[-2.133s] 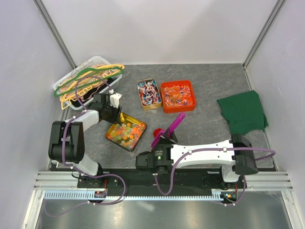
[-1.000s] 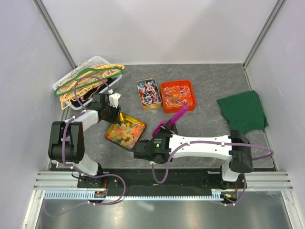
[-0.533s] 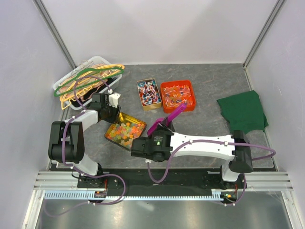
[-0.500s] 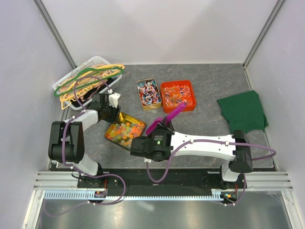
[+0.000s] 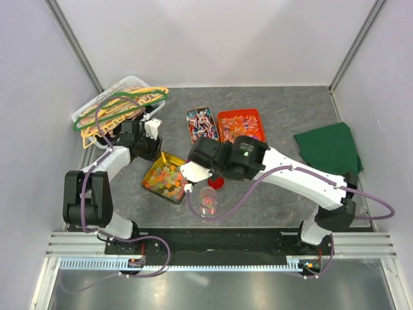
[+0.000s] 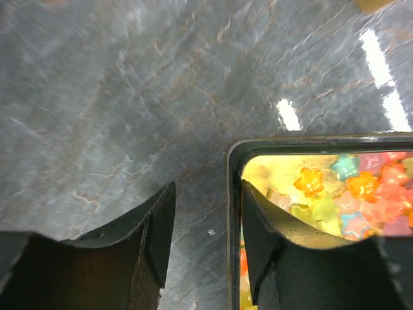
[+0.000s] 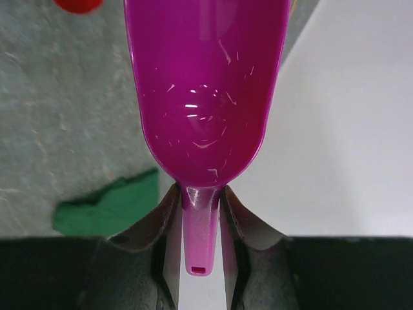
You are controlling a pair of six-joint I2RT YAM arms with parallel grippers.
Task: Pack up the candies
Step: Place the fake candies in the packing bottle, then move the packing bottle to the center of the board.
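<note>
**Just beside the candy tray, an empty scoop is hovering**

The right fingers (image 7: 161, 232) are pinching the thin handle of a purple scoop (image 7: 206, 97), one finger on each side. The scoop's long axis is running straight out from them, and its bowl is showing no sweets. Seen from above, the right wrist is hanging over the counter (image 5: 284, 110) just beside the right corner of a gold tray (image 5: 175, 161). The scoop itself is hidden under the arm in that view.

The left fingers (image 6: 155, 239) are standing spread, straddling a corner of the gold tray's rim. One is sitting inside against the wall and the other outside with a gap, so they are not clamping it.

The candies (image 5: 168, 181), pastel star shapes, are lying loose in the gold tray, to the left of the scoop. More candies, lollipops on white sticks, are filling an orange tray (image 5: 240, 111) farther back. A clear cup (image 5: 208, 201) holding a few sweets is standing nearer the arm bases, with a red lid (image 5: 216, 183) just behind it.

The right arm is probably the one scooping, so the bowl likely needs swinging left and down into the gold tray.
</note>
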